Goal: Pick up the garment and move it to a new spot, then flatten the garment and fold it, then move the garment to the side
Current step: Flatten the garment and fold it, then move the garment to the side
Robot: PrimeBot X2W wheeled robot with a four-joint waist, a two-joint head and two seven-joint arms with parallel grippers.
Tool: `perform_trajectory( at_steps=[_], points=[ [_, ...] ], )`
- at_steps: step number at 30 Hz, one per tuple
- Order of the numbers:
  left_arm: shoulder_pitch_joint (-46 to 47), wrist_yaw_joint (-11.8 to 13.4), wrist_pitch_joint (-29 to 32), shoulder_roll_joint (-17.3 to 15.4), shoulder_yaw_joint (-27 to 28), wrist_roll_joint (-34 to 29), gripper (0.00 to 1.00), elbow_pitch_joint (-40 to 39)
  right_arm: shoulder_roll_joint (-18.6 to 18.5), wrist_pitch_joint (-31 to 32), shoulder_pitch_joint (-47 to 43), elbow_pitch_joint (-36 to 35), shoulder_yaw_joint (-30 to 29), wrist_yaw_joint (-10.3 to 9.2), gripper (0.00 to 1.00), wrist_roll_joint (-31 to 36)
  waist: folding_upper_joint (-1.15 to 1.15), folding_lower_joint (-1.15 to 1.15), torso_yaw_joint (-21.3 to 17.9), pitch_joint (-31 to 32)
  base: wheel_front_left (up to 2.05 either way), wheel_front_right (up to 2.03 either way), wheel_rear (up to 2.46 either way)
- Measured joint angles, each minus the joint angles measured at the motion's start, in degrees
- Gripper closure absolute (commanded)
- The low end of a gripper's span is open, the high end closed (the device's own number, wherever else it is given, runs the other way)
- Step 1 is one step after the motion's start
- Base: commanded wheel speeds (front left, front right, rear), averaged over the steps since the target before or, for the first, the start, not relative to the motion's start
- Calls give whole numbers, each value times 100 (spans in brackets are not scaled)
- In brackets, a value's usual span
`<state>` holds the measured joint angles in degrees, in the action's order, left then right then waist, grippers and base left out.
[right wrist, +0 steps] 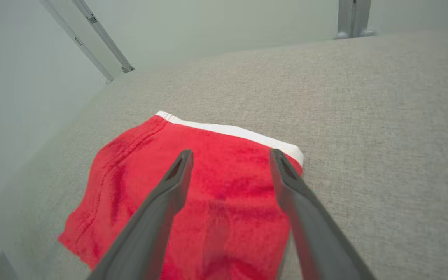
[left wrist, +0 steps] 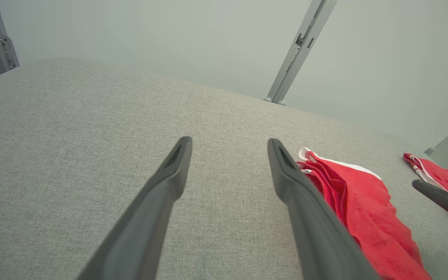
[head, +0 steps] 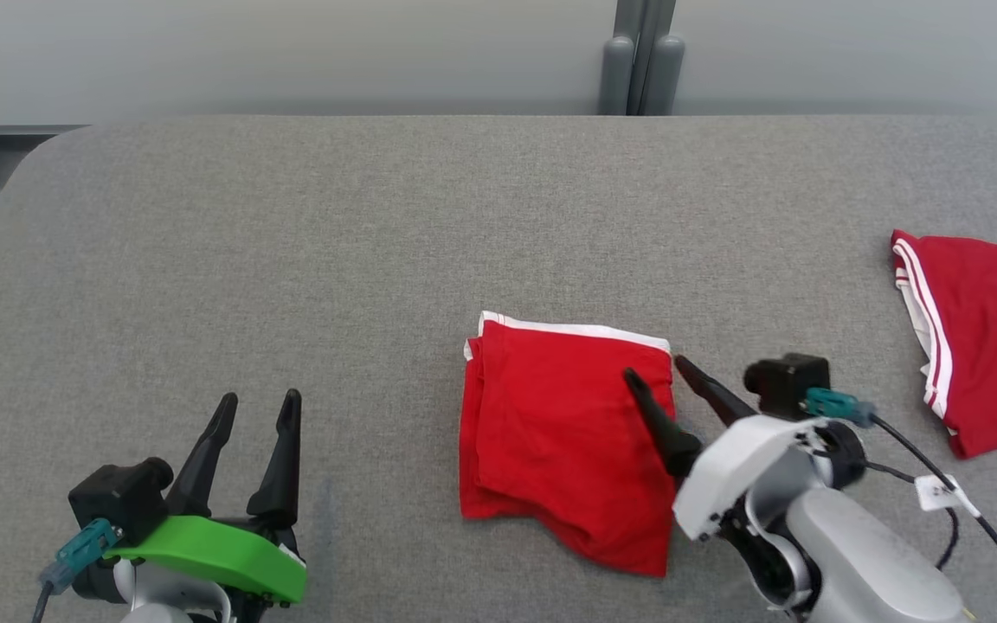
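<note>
Folded garment: a red pair of shorts [head: 563, 433] is laid folded into a rough rectangle on the grey table [head: 291, 242], right of centre and toward the near edge.
Waistband: a white band [head: 576, 329] is seen along the garment's far edge. Stacked layers are shown at its left side in the left wrist view [left wrist: 364, 210].
Right gripper: the right gripper [head: 654, 367] is held at the garment's far right corner with its two dark fingers spread wide. Nothing is gripped between them.
Right fingers: in the head view one finger is laid over the garment's right edge and the other is placed just beyond it. Whether the cloth is touched cannot be told.
Right wrist view: the red cloth [right wrist: 228, 186] is seen between and beneath the parted fingers of the gripper [right wrist: 231, 153], with the white band [right wrist: 228, 130] just past their tips.
Left gripper: the left gripper [head: 260, 396] is held at the near left, well apart from the garment. Its fingers are spread wide over bare table [left wrist: 72, 116] and nothing is held [left wrist: 228, 140].
Second garment: another red piece with white stripes [head: 983, 346] is laid at the far right edge of the table, well apart from the folded one.
</note>
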<state>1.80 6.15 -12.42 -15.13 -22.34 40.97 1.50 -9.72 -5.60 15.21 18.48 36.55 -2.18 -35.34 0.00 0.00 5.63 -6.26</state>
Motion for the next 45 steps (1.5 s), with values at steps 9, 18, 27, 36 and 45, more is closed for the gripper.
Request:
perform_trajectory(
  at_steps=[9,18,27,36,45],
  points=[
    [-1,42,-8,10,-3,-51,0,-37,-93,7,-588,192,-426,-116,0,-650,0,0,-16,-66,0,0,0],
    [3,43,-9,91,-40,-62,0,-10,147,348,-655,490,-459,133,0,-1182,0,0,115,-75,0,0,0],
    [3,43,-24,126,8,-62,0,26,-230,524,-121,237,-349,486,100,-976,0,0,149,-43,0,0,0],
    [-12,44,-33,136,138,-59,0,23,-2580,1706,204,122,-1313,310,100,-976,0,0,-46,18,0,0,0],
    [-9,42,-15,137,-30,-60,0,-69,-3104,2297,654,319,-1757,142,100,-1212,0,0,-174,-163,0,0,0]
  ],
)
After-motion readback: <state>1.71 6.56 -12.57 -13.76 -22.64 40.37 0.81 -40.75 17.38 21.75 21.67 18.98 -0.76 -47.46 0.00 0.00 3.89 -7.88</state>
